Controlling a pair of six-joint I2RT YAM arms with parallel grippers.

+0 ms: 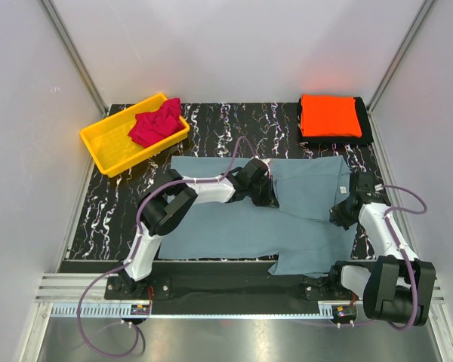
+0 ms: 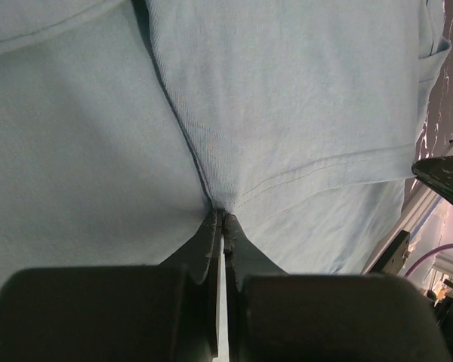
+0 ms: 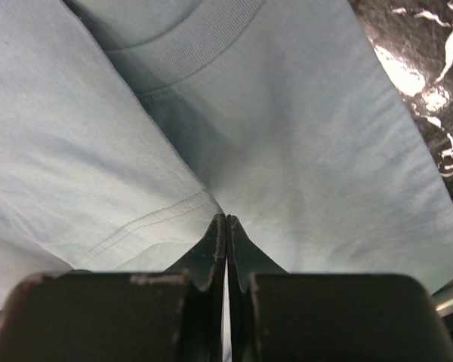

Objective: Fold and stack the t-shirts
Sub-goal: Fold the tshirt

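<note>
A dusty grey-blue t-shirt (image 1: 226,226) lies spread across the middle of the black marbled mat, its right part folded over. My left gripper (image 1: 272,200) is down on the shirt's middle. In the left wrist view this gripper (image 2: 221,215) is shut on a pinched ridge of the cloth (image 2: 302,98). My right gripper (image 1: 338,217) is at the shirt's right side. In the right wrist view it (image 3: 226,219) is shut on the cloth (image 3: 309,151) beside a stitched hem, below the collar. A folded orange t-shirt (image 1: 330,115) lies at the back right. A crumpled crimson t-shirt (image 1: 155,124) sits in the bin.
A yellow plastic bin (image 1: 106,143) stands at the back left of the mat (image 1: 234,124). The orange shirt rests on a black pad (image 1: 365,124). White walls close in the left, right and far sides. A metal rail (image 1: 234,302) runs along the near edge.
</note>
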